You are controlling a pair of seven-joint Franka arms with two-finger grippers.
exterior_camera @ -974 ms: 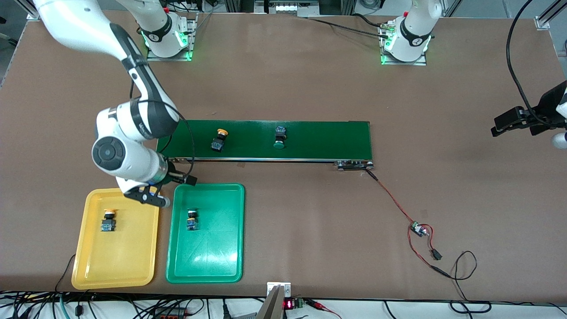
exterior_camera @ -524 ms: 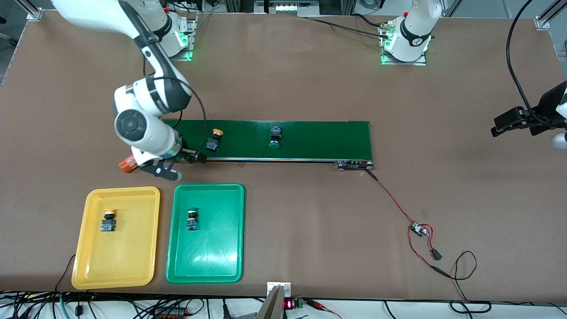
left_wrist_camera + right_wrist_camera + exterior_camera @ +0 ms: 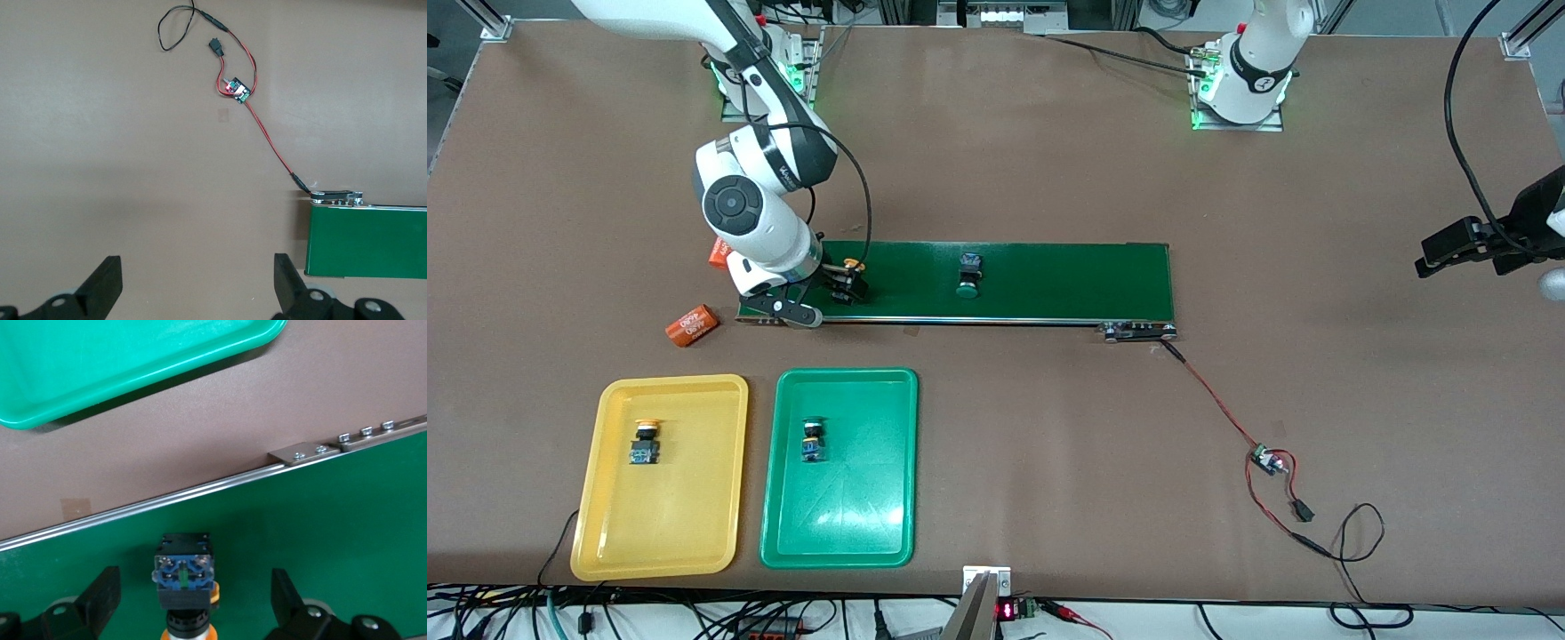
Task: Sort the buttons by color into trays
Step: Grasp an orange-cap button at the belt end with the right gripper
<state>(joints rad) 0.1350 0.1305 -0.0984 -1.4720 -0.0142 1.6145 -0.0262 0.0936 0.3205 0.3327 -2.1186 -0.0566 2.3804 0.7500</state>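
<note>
On the table's dark-green conveyor belt (image 3: 996, 283), the yellow-capped button (image 3: 185, 575) lay between the right pincer's (image 3: 193, 603) wide-open fingers, body toward the green tray (image 3: 133, 360). The left pincer (image 3: 197, 287) waited, spread wide, well apart.

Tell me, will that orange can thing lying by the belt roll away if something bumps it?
Probably. The orange cylinder lies on its round side on the flat table, so a sideways nudge would likely roll it. It looks smooth, so it may slip in a loose grip.
</note>
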